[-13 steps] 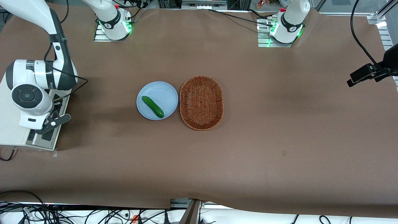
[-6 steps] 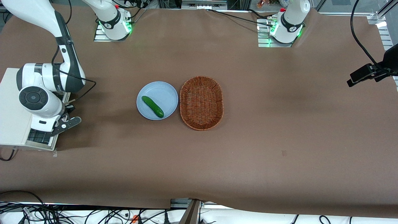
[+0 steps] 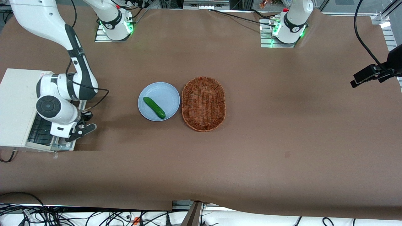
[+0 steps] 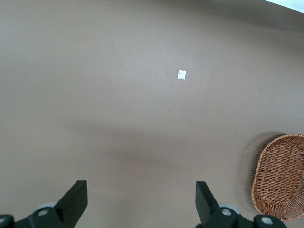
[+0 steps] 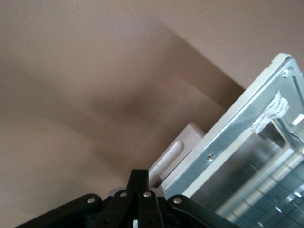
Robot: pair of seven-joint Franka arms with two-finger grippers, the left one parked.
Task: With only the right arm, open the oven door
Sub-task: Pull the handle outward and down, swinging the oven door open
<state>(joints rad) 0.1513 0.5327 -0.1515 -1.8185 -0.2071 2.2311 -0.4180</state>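
Note:
The cream-white toaster oven [image 3: 15, 103] stands at the working arm's end of the table. Its oven door [image 3: 61, 145] hangs swung down and open, and a dark wire rack [image 3: 39, 129] shows inside. The right arm [image 3: 50, 108] reaches down over the opening, its black gripper [image 3: 80, 131] just off the door's free edge. In the right wrist view the gripper [image 5: 141, 174] is shut, fingertips [image 5: 138, 176] pressed together with nothing between them. They sit against a pale handle piece [image 5: 176, 151] beside the door's silver frame [image 5: 247, 137] and glass [image 5: 273, 190].
A light blue plate [image 3: 165, 93] holding a green cucumber [image 3: 154, 107] sits mid-table. A brown wicker basket [image 3: 203, 103] lies beside it, and that basket [image 4: 281, 175] shows in the left wrist view too. A black gripper juts in at the parked arm's end.
The right arm has moved away from the oven toward the plate, and the door has swung farther open, baring more of the rack. Plate, cucumber and basket have not moved.

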